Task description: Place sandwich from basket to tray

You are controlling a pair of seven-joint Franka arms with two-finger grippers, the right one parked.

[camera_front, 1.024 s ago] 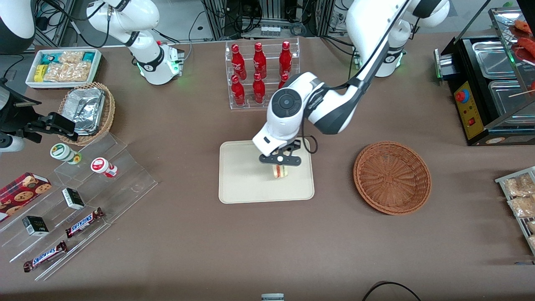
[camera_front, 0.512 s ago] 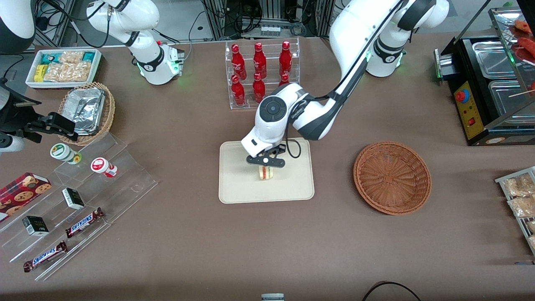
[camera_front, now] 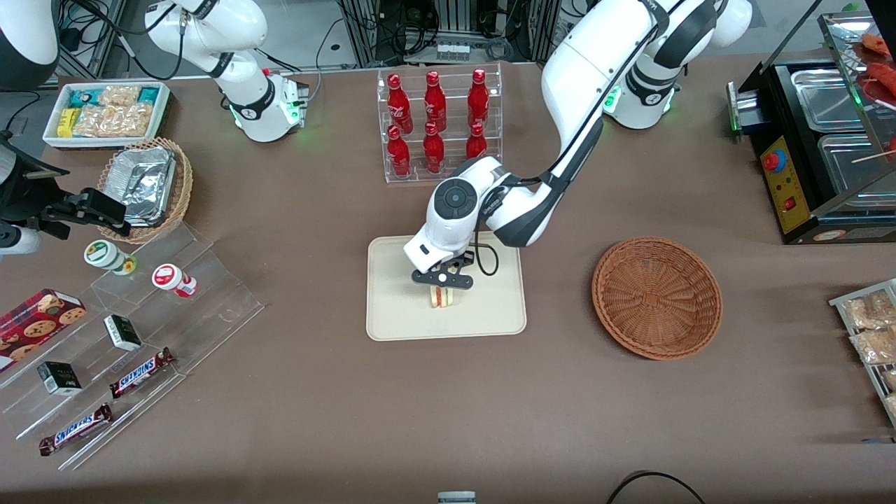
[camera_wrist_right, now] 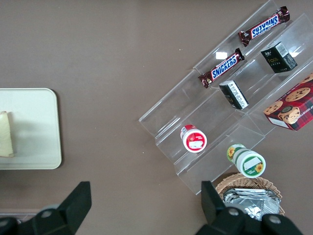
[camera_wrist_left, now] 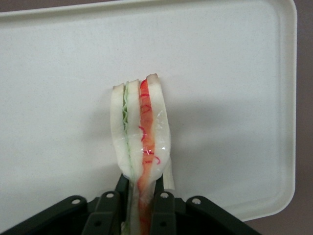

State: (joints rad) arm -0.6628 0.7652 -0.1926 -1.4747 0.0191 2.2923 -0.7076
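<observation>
One sandwich (camera_front: 441, 297), a wedge of pale bread with red and green filling, is pinched in the left arm's tool (camera_front: 441, 280) over the middle of the cream tray (camera_front: 399, 315). In the front view the tool points straight down and the sandwich hangs beneath it with its cut edge facing the camera, probably so it can be set down flat inside the raised rim. Whether its lower edge already touches the tray cannot be told. The reddish-brown wicker basket (camera_front: 656, 297) sits on the brown desk (camera_front: 350, 406) toward the working arm's end, well apart from the tray, and nothing is in it. Farther from the camera than the tray, a clear rack holds red bottles (camera_front: 434, 126). Toward the parked arm's end, a tan wicker basket holds foil containers (camera_front: 143, 178), and a white bin holds snack packets (camera_front: 105, 112).

In the left wrist view, the tool's fingers (camera_wrist_left: 164, 205) are narrow, squeezing the sandwich (camera_wrist_left: 142, 132) by its bread faces, so the layers bulge slightly above the grip. The tray (camera_wrist_left: 234, 73) fills the background and is otherwise bare.

In the right wrist view, a pale edge of the sandwich (camera_wrist_right: 5, 134) shows over the tray (camera_wrist_right: 34, 122); clear tiered shelves hold Snickers bars (camera_wrist_right: 222, 68).
</observation>
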